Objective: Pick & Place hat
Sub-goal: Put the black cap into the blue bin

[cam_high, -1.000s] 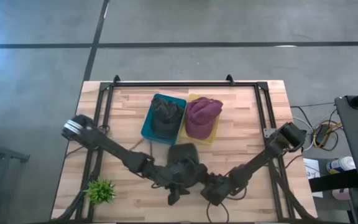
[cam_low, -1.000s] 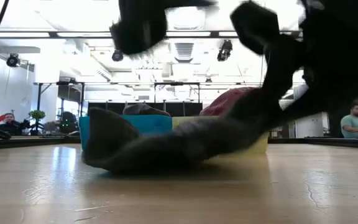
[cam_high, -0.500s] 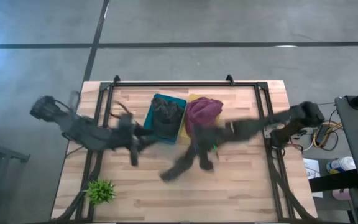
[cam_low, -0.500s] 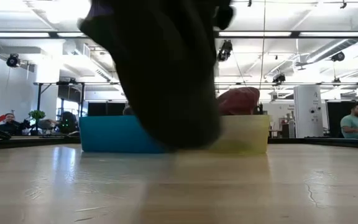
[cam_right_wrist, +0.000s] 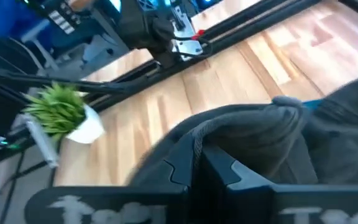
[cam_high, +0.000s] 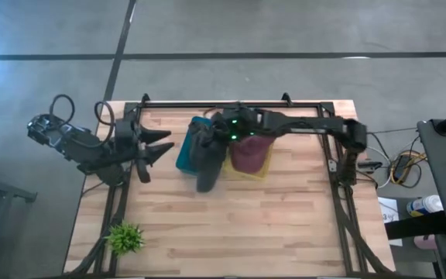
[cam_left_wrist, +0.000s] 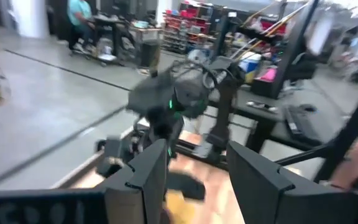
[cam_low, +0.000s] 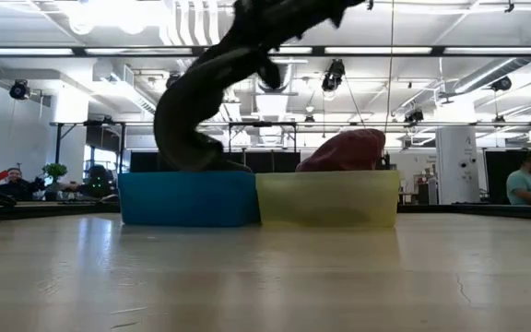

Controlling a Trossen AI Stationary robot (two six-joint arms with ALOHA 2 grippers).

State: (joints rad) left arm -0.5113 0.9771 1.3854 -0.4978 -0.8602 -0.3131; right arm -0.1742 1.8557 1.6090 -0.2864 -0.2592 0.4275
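Note:
A dark grey hat (cam_high: 207, 163) hangs from my right gripper (cam_high: 225, 133) above the blue bin (cam_high: 184, 155); in the low view the hat (cam_low: 196, 101) curves down behind the blue bin's wall (cam_low: 189, 198). The right wrist view shows the gripper (cam_right_wrist: 199, 163) shut on the hat's cloth (cam_right_wrist: 253, 130). A maroon hat (cam_high: 250, 151) lies in the yellow bin (cam_low: 327, 198) beside it. My left gripper (cam_high: 157, 143) stands open near the table's left edge, away from the hat; its fingers (cam_left_wrist: 151, 180) hold nothing. My right gripper pinches a bunched fold of the dark hat's cloth (cam_right_wrist: 197, 140) between its two fingers. The hat hangs slack below the fingers. Its lower end (cam_low: 192, 152) reaches down to the blue bin's rim; whether it rests on what lies inside, I cannot tell.
A small green plant (cam_high: 126, 238) stands at the table's near left corner, also in the right wrist view as the plant (cam_right_wrist: 61, 109). A black frame (cam_high: 231, 105) runs along the far edge. Bare wood (cam_high: 246, 225) fills the near half. People sit in the room behind.
My right gripper has swung from the table's near middle up and toward the far edge, carrying the dark hat off the table until it hangs over the blue bin. My left gripper has drawn back from the hat toward the table's left edge and stands open.

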